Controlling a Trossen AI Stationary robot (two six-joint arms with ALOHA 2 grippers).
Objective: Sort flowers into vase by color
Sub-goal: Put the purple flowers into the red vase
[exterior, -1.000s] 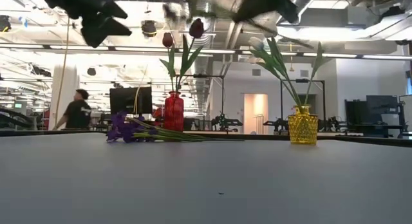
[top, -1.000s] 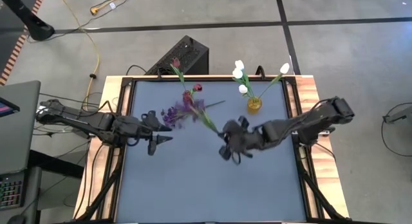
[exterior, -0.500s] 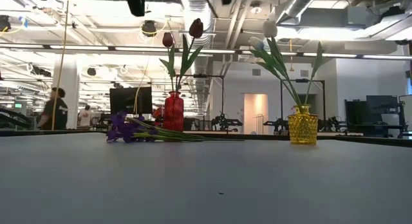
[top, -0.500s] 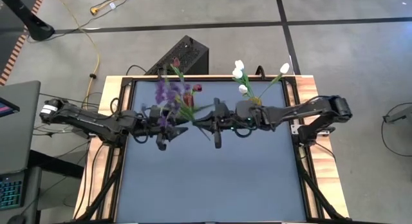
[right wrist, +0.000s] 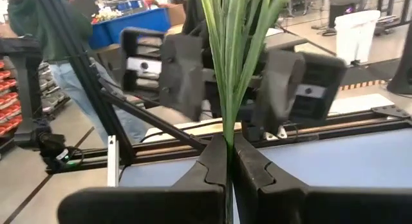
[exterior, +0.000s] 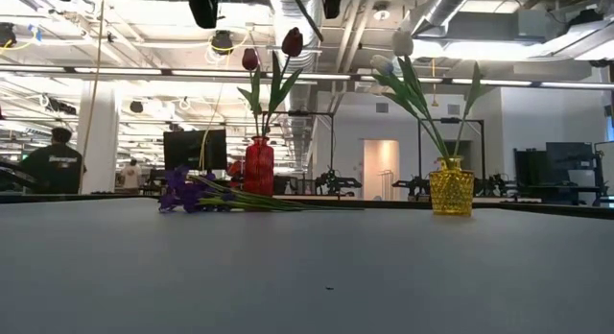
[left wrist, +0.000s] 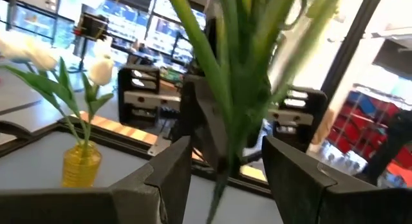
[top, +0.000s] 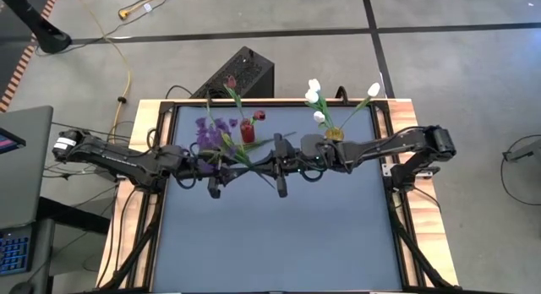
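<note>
- The right end effector [top: 278, 169] hangs above mid-bench with its fingers pinched tight on the green stem of the purple flower [top: 211, 127], as the right wrist view shows plainly.
- From that end effector the stem runs up and across toward the left arm, with the purple cluster beyond the left end effector [top: 213, 171], on its far side.
- The left end effector faces the right one at close range, fingers spread wide with the stem and leaves standing between them; it grips nothing yet.
- This looks like a handover: the stem's long axis crosses the left fingers' gap, so the left arm is nearer the bloom and only needs to close.
- A second purple flower [exterior: 192, 196] lies flat on the bench, behind and below both end effectors.
- The red vase [exterior: 258, 166] with red buds stands just behind them; the yellow vase [exterior: 450, 187] with white tulips is off toward the right arm's side.
</note>
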